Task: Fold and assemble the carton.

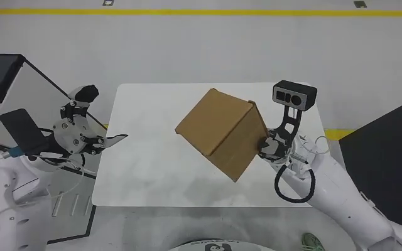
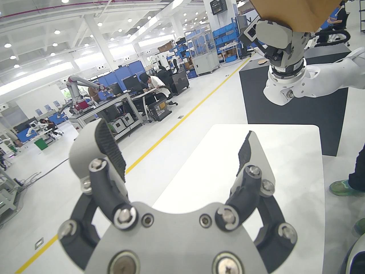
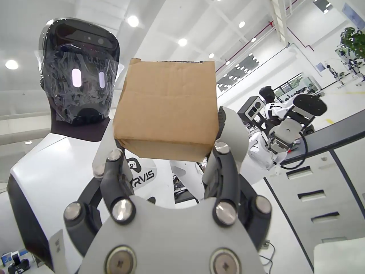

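now the carton [image 1: 223, 132] is up off the desk [image 1: 151, 179].
your left tool [image 2: 174, 141] sits spread apart at the desk edge, likely free to press flaps; the right tool [image 1: 265, 147] is clamped on the carton's lower side, holding it tilted above the desk.

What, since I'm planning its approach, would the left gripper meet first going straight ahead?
Likely nothing soon: the left gripper points low across the white table, while the carton in the right gripper seems to sit above that line; depth is unclear.
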`<state>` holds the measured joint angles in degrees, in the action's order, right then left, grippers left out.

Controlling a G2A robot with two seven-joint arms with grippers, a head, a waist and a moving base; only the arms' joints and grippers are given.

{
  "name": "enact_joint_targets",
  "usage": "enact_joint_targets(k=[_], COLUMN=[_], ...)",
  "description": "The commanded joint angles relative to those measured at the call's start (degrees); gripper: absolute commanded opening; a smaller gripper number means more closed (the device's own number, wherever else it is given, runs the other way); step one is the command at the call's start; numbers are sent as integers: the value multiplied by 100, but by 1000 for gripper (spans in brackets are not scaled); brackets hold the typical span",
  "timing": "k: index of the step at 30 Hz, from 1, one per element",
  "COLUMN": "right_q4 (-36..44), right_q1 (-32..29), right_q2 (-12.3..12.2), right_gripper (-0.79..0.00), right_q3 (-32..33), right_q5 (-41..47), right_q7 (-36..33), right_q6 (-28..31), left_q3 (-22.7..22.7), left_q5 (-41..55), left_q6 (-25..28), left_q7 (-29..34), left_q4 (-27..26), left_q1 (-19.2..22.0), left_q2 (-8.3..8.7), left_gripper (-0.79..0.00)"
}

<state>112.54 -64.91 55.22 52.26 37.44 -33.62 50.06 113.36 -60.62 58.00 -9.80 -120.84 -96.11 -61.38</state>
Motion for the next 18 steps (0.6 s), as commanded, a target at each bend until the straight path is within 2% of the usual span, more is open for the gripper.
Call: enact_joint_targets(k=[1,4,11,18], right_q4=[4,100,351,351], right_q1=[-58,-233,-496,-496], right_q2=[-14,-29,-14,-14], right_gripper=[-785,-785,-785,-785], right_q3=[241,604,1623,1623], right_q5=[-459,-904,-2664,-2664], right_q7=[66,256,765,765], right_q6=[-72,101,786,786], left_q3=[0,0,0,0], left_q5=[0,0,0,0], left_q6=[0,0,0,0], left_q7=[0,0,0,0], left_q4=[0,0,0,0], left_q1=[0,0,0,0], left_q2=[0,0,0,0], left_gripper=[0,0,0,0])
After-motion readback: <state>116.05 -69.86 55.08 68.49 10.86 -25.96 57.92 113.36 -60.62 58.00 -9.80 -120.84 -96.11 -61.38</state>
